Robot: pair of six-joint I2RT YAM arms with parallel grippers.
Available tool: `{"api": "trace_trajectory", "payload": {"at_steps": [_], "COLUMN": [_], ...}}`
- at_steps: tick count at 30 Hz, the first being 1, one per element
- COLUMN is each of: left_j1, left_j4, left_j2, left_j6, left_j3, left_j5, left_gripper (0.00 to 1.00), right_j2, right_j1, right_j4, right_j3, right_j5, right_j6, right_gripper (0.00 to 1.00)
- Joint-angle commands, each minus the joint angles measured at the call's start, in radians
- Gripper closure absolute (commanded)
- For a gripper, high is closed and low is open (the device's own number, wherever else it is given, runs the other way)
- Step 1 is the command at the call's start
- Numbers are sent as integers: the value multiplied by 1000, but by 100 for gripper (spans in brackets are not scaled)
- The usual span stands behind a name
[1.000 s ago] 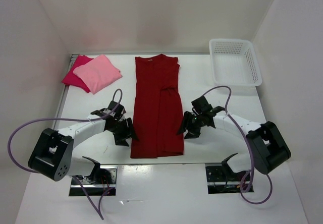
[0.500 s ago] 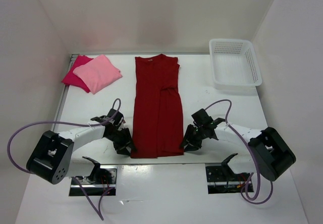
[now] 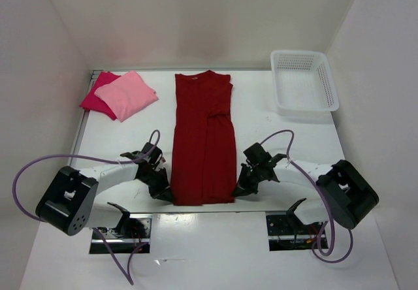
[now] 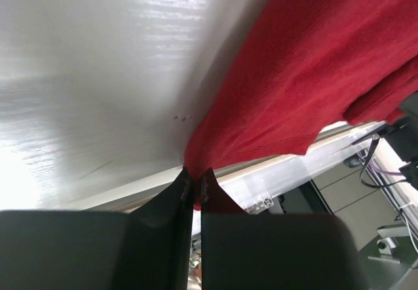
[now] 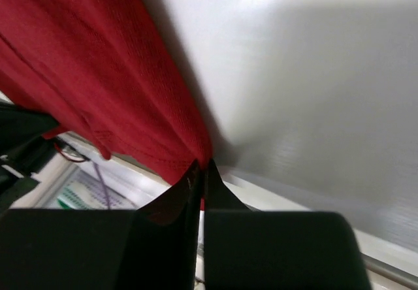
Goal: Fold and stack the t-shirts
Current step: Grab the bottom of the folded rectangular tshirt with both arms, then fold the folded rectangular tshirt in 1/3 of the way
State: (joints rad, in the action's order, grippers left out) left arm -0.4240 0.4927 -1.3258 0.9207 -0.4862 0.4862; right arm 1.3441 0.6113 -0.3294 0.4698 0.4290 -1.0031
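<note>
Top camera sits high behind the arm bases (image 3: pixel 121 226), looking down over the whole table (image 3: pixel 281 133). Both wrist cameras are low and tight on the near hem corners of the dark red shirt (image 3: pixel 204 140), lower centre in the overhead view.

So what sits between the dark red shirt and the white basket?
Nothing: only bare white table separates the dark red shirt from the basket. The top view shows this.
</note>
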Motion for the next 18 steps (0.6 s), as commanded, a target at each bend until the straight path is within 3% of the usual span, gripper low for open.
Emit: {"api": "trace_trajectory", "payload": {"at_steps": [1, 4, 8, 13, 18], "left_j1": [-19, -29, -38, 30, 151], "left_j4": [29, 93, 228, 254, 110], "left_j2": [8, 66, 45, -7, -67], "left_j6": [-5, -5, -42, -52, -28], "left_j3": [21, 40, -87, -313, -400], "left_j5": [41, 90, 89, 65, 45], "left_gripper": [98, 99, 100, 100, 100], "right_j2": [-22, -66, -137, -137, -13], "right_j1": [100, 186, 154, -22, -223], "right_j4": [-20, -54, -244, -356, -358], "right_j3": [-26, -11, 105, 272, 438], "right_j5": [5, 16, -1, -21, -51], "right_j6": [-63, -129, -80, 102, 288], "right_gripper": [100, 100, 100, 100, 100]}}
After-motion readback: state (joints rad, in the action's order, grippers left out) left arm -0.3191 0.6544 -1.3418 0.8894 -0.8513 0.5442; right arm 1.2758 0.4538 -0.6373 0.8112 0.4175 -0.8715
